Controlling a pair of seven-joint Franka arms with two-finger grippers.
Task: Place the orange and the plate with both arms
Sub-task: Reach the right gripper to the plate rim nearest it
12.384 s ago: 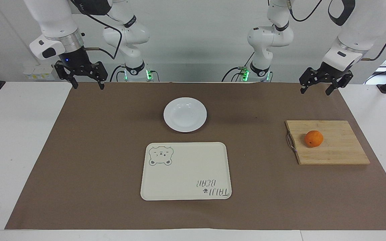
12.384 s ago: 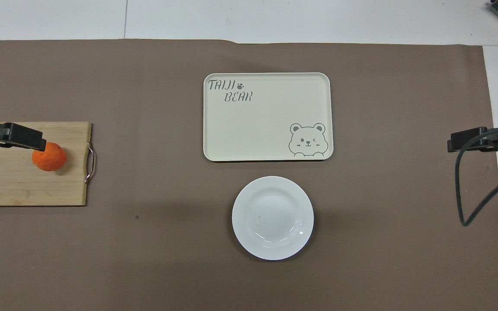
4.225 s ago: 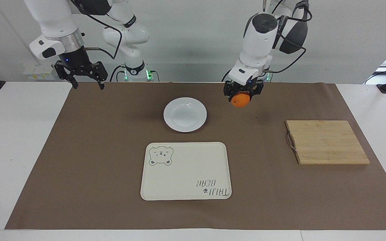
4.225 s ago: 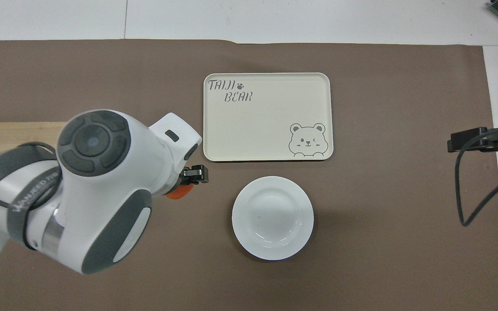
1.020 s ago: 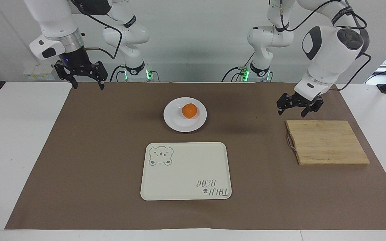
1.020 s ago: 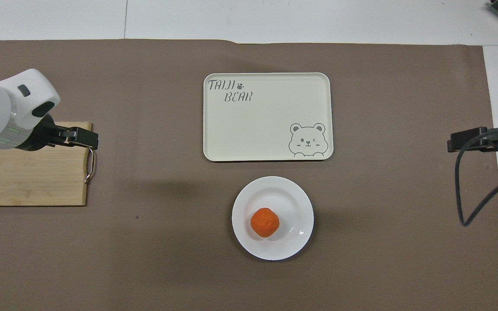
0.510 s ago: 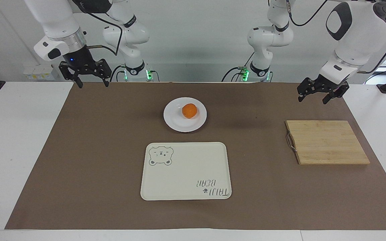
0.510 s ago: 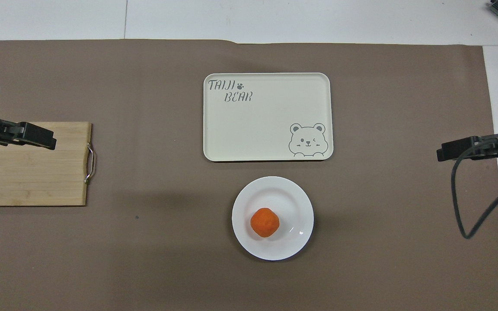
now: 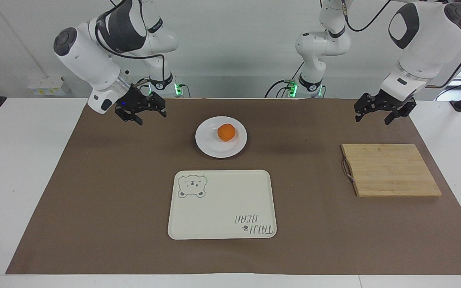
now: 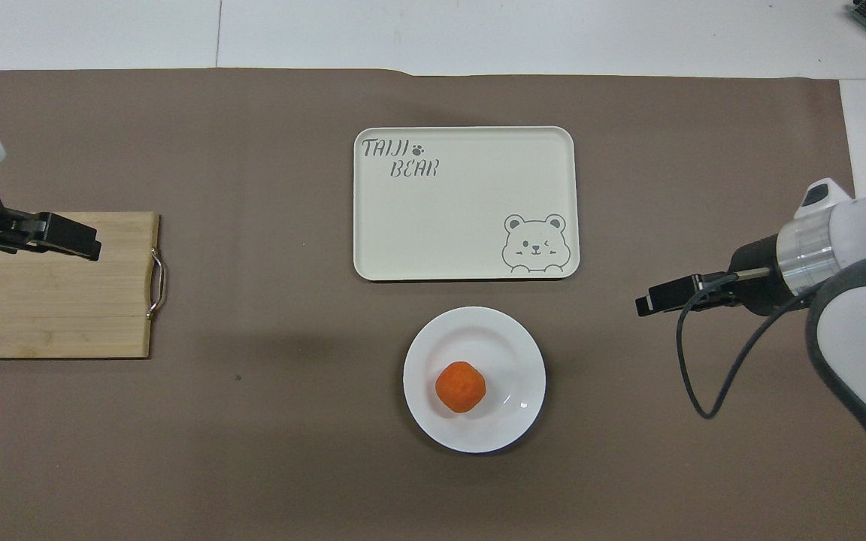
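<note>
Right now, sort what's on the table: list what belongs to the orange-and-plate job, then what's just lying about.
Belongs to the job:
- orange, lying in the plate
- plate
- right gripper, open, over the mat beside the plate
- left gripper, open, waiting

Just lying about:
- cutting board
- brown mat

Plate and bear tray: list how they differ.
The plate is round, glossy white and holds the orange; the bear tray is rectangular, cream, larger, printed with a bear and lettering, and holds nothing. The plate lies nearer the robots. Both are shallow and rest flat on the brown mat.
</note>
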